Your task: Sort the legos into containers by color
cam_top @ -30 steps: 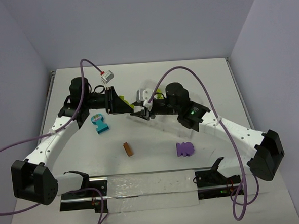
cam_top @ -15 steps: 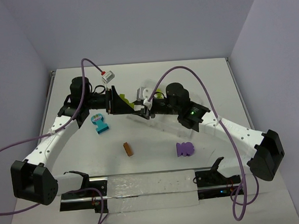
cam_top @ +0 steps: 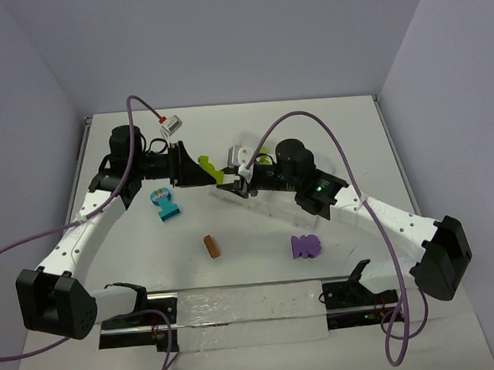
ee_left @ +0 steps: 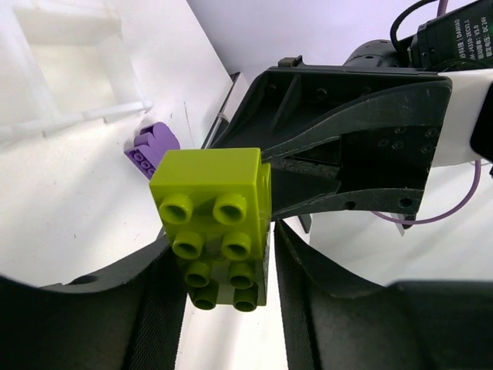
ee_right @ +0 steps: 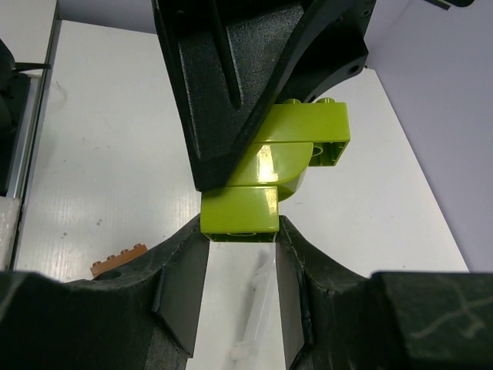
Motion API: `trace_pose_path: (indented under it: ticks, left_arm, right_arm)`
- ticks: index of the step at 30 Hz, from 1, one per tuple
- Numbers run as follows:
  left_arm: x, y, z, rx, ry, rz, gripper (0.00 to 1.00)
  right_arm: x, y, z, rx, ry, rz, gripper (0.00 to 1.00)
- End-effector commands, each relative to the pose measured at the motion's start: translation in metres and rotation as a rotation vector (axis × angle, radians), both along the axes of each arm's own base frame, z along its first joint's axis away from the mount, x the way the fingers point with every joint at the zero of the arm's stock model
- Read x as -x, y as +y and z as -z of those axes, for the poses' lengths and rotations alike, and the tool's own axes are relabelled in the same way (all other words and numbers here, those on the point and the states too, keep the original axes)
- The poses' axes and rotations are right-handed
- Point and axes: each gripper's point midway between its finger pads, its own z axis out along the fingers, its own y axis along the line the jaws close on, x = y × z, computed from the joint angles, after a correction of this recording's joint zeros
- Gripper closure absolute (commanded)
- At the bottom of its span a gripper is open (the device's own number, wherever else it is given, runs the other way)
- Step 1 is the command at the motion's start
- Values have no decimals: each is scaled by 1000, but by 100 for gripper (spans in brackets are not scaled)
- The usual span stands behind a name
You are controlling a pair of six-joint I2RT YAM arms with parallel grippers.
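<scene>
Top external view: both arms meet in the upper middle of the frame, above the table, with a lime green lego clump point(cam_top: 213, 171) pinched between them. The left gripper point(ee_left: 223, 270) is narrowed onto one end of it; the right gripper point(ee_right: 239, 231) clamps the brick at the other end. This looks like a pull-apart or a handover. Next, one arm must tug or let go, then carry the lime bricks to a compartment of the white tray point(ee_left: 92, 114), seen at upper left in the left wrist view.
</scene>
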Motion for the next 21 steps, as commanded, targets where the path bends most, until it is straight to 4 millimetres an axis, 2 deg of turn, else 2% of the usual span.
trace_pose_path:
  ticks: [1, 3, 4, 7, 14, 18, 21]
  left_arm:
    - [1, 3, -14, 20, -60, -3, 49]
    - [1, 4, -13, 23, -60, -4, 57]
    - [1, 5, -13, 23, -60, -7, 66]
    - [-1, 7, -12, 22, -61, -14, 98]
    - [-4, 20, -14, 30, -66, -43, 100]
    - [-12, 27, -14, 60, -51, -77, 100]
    - [-20, 26, -7, 54, -25, -101, 100]
  right_arm:
    - [0, -3, -25, -52, -51, 4, 100]
    - [1, -3, -22, -44, -47, 5, 100]
    - [1, -3, -20, -43, -44, 6, 100]
    - [0, -5, -17, -39, -36, 15, 100]
    - [-12, -23, 2, -26, 39, 83, 100]
    - [-37, -46, 13, -41, 139, 178, 100]
    - [-83, -68, 11, -135, 381, 429, 97]
